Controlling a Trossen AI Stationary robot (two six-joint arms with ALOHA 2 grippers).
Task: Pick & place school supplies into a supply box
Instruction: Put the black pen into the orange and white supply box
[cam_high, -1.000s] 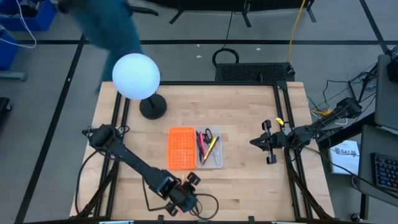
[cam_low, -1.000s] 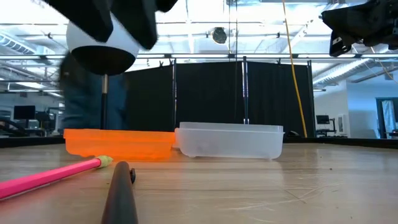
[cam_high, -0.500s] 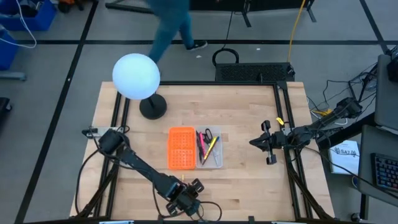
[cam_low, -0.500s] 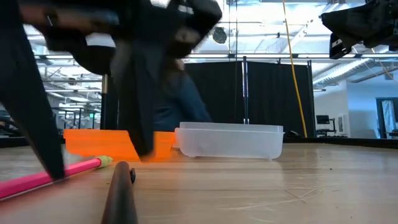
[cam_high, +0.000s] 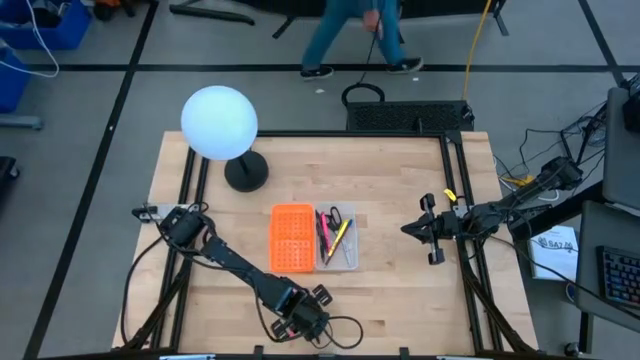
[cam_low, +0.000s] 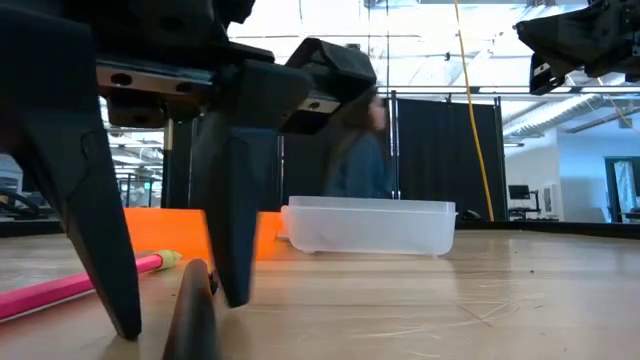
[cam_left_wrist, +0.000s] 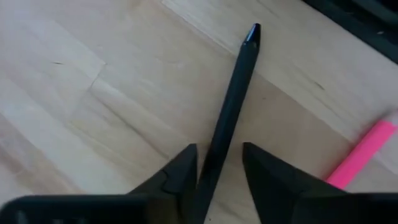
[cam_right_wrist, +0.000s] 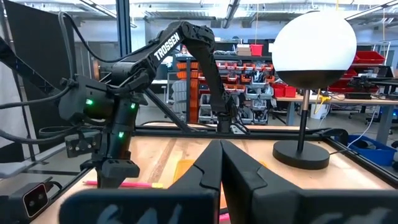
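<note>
A black pen lies flat on the wood near the table's near edge, with a pink pen beside it. My left gripper is open and low over the table, one finger on each side of the black pen. The low view shows both fingers reaching down to the wood. The supply box has an orange half and a clear half. The clear half holds black-handled scissors and yellow and pink-red pens. My right gripper is shut and empty, raised at the table's right.
A white globe lamp on a black base stands at the far left of the table. A person walks on the floor beyond the far edge. Bare wood lies between the box and my right gripper.
My left gripper has come down to the table near its near edge, so its open fingers now stand on either side of the black pen. The person behind the table has walked toward the right.
</note>
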